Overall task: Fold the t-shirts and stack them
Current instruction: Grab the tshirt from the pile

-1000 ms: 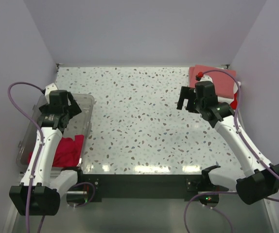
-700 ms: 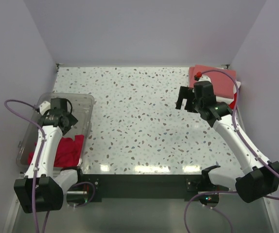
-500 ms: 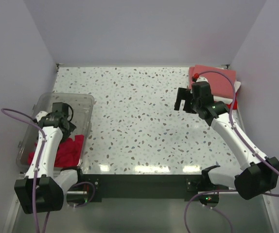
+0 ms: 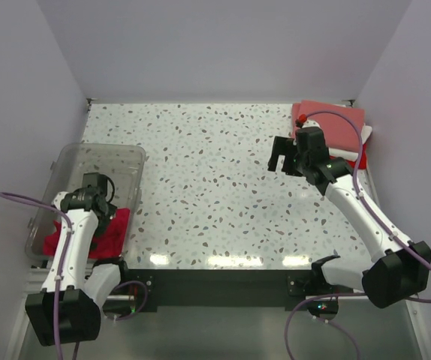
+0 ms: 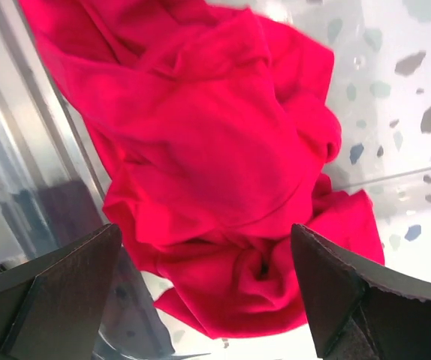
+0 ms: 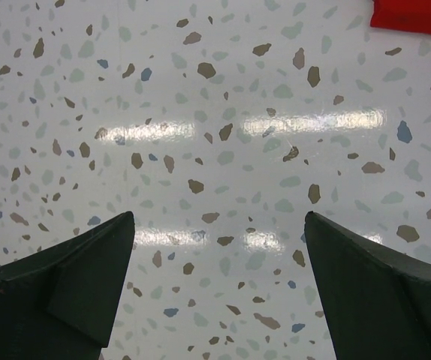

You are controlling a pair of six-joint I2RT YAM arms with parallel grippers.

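Observation:
A crumpled crimson-red t-shirt (image 5: 215,157) lies inside the clear plastic bin (image 4: 73,161) at the left; it also shows as the red t-shirt (image 4: 110,232) in the top view. My left gripper (image 5: 204,247) hangs open just above it, one finger on each side of the bunched cloth, holding nothing. A stack of folded t-shirts (image 4: 339,127), salmon-pink on top with white and red edges below, sits at the back right corner. My right gripper (image 4: 284,156) is open over bare speckled table (image 6: 215,150), left of the stack, with nothing between its fingers.
The bin's transparent wall (image 5: 43,135) runs close beside my left fingers. A red corner of the folded stack (image 6: 414,16) shows at the top right of the right wrist view. White walls enclose the table on three sides.
My left arm has swung back toward the near end of the bin and dropped down over the red t-shirt. The right gripper has shifted slightly left. Both stayed open.

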